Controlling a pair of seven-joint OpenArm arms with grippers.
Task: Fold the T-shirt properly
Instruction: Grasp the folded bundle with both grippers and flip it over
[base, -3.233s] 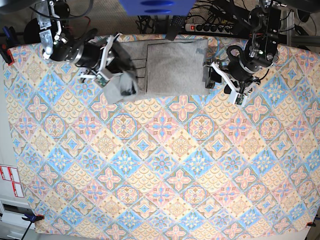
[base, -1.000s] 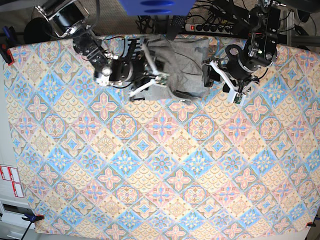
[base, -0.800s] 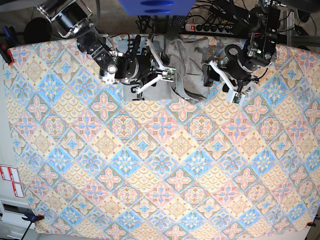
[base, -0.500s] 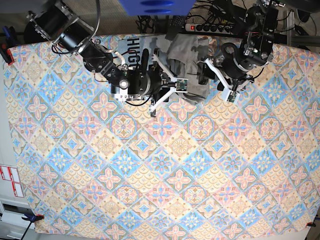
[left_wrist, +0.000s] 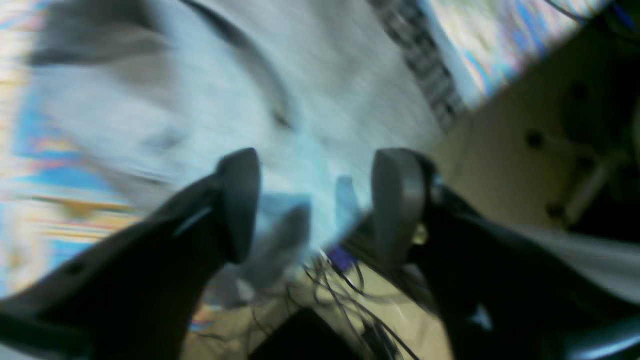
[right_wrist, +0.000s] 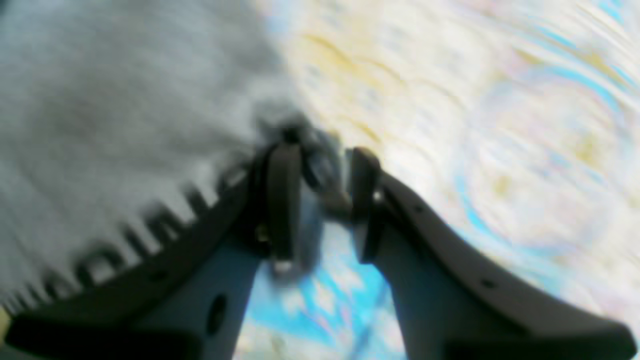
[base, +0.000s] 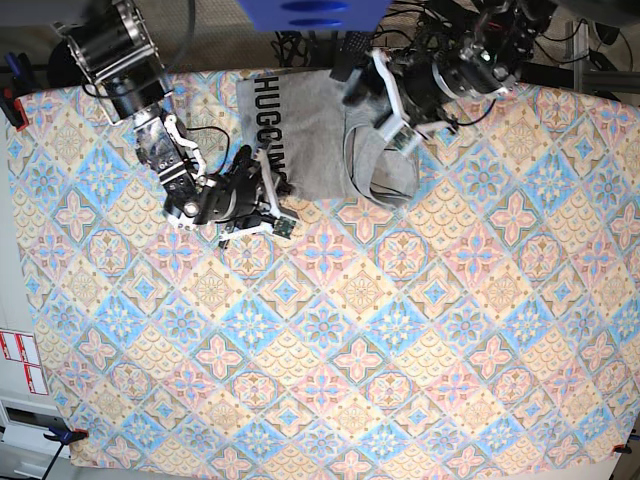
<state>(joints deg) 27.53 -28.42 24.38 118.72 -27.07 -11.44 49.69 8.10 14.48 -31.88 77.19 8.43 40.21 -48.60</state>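
The grey T-shirt (base: 320, 140) lies at the far edge of the table, its black "HUGGING" lettering (base: 270, 120) facing up on its left part and loose folds bunched at its right (base: 385, 175). My right gripper (base: 268, 200) is at the shirt's near-left corner. In the right wrist view the right gripper (right_wrist: 324, 200) is part open at the T-shirt (right_wrist: 125, 100) edge, with the letters beside it. My left gripper (base: 378, 100) hovers over the shirt's far-right part. The blurred left wrist view shows the left gripper (left_wrist: 317, 205) open above the T-shirt (left_wrist: 300, 90).
A patterned tablecloth (base: 330, 330) covers the whole table. Behind the far edge are a blue object (base: 305, 12), a power strip (base: 410, 55) and cables. Red-and-white labels (base: 20, 360) sit off the left side.
My right arm swung back left and nearer, drawing the shirt's flap out so the lettering shows. My left arm moved up and left over the shirt, and its jaws narrowed a little.
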